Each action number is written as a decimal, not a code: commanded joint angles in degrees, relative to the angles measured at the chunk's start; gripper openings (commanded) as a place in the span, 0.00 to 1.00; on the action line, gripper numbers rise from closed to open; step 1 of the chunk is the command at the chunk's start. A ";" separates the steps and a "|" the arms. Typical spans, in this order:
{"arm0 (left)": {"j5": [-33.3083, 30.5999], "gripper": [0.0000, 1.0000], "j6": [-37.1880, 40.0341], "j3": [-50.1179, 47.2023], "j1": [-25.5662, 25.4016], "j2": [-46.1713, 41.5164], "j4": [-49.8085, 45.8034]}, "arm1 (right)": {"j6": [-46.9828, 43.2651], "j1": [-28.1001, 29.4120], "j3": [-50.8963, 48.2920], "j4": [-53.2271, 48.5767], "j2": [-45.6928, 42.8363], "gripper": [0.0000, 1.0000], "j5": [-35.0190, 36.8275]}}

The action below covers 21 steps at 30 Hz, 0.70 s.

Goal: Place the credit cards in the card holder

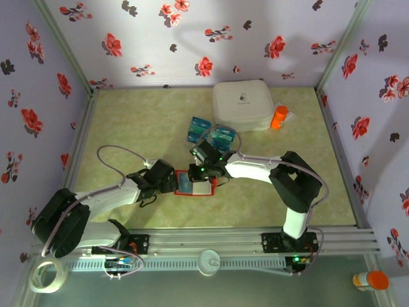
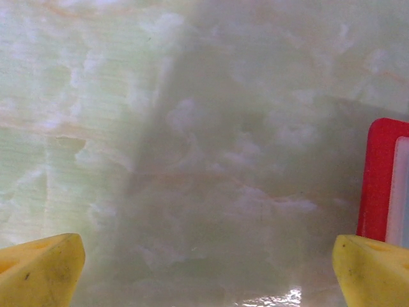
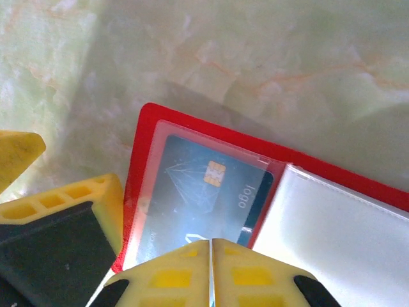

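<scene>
Red plastic is framing the job: the card holder (image 3: 147, 125) is lying open on the table between both arms, one blue card (image 3: 204, 185) sitting under its clear pocket. The right gripper (image 3: 211, 246) is hovering over it pinched shut, nothing between its tips; the left gripper (image 2: 208, 272) is waiting spread wide, empty. Several credit cards (image 1: 211, 133) are lying farther back; each probably needs an edge pinch and a flat slide in.
</scene>
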 commanded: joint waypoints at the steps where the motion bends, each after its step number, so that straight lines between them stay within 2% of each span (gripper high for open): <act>1: -0.05 1.00 1.02 -1.01 0.36 0.93 0.58 | 0.50 0.38 -1.07 -0.37 0.18 0.07 1.06; 14: -0.14 1.00 0.91 -2.11 0.36 3.17 2.48 | 0.11 0.56 0.30 -0.19 4.56 0.03 0.03; 21: -0.08 1.00 0.74 -2.55 0.36 3.98 3.35 | -2.21 1.23 3.12 -3.77 7.19 0.03 0.02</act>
